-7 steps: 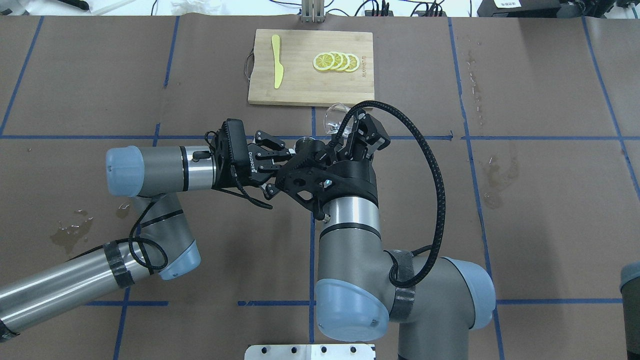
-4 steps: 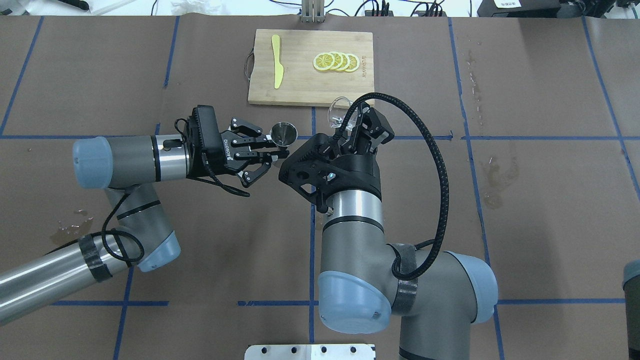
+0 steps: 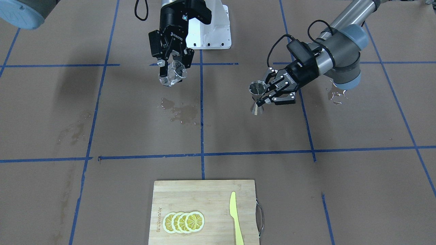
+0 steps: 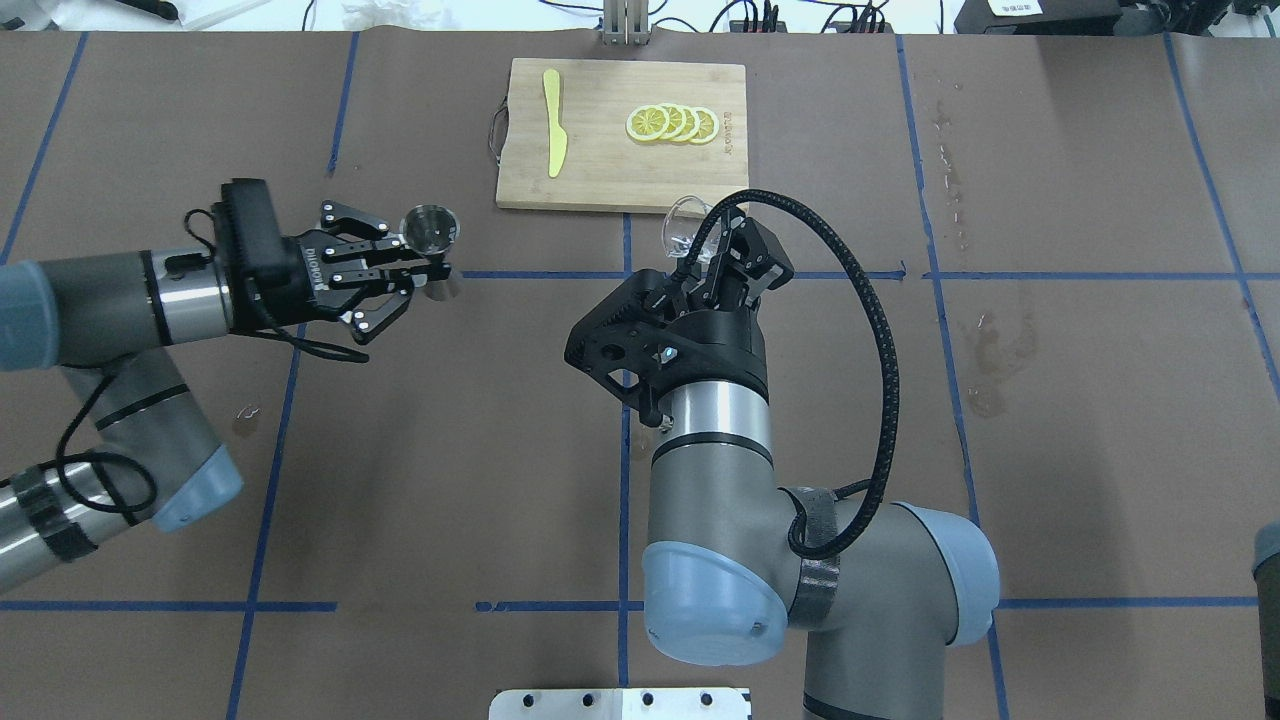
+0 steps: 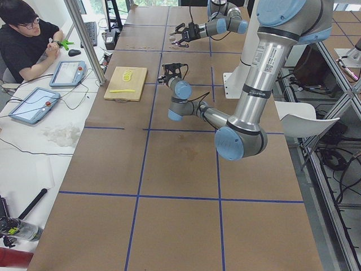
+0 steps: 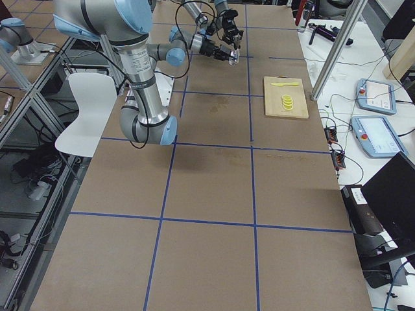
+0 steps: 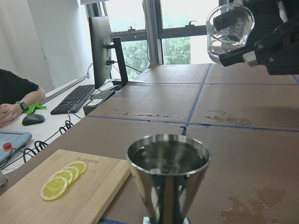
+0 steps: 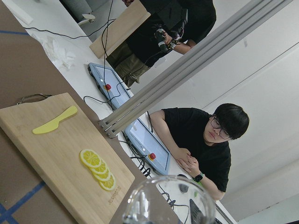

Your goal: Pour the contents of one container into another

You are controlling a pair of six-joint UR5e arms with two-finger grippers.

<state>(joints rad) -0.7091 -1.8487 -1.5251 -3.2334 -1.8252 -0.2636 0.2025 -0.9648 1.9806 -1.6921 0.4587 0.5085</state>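
My left gripper (image 4: 428,266) clamps the upright steel hourglass-shaped jigger (image 4: 430,228) in the overhead view's upper left. My right gripper (image 4: 712,252) grips the tilted clear glass cup (image 4: 680,220) near centre, well apart. The jigger seems filled, so I judge the pour done, with setting down left.

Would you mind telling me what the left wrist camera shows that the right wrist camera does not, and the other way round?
Only the left wrist view shows the steel jigger, close up, and wet patches on the brown surface. Only the right wrist view shows the yellow knife and two control tablets. Both show the clear glass, the cutting board and the lemon slices.
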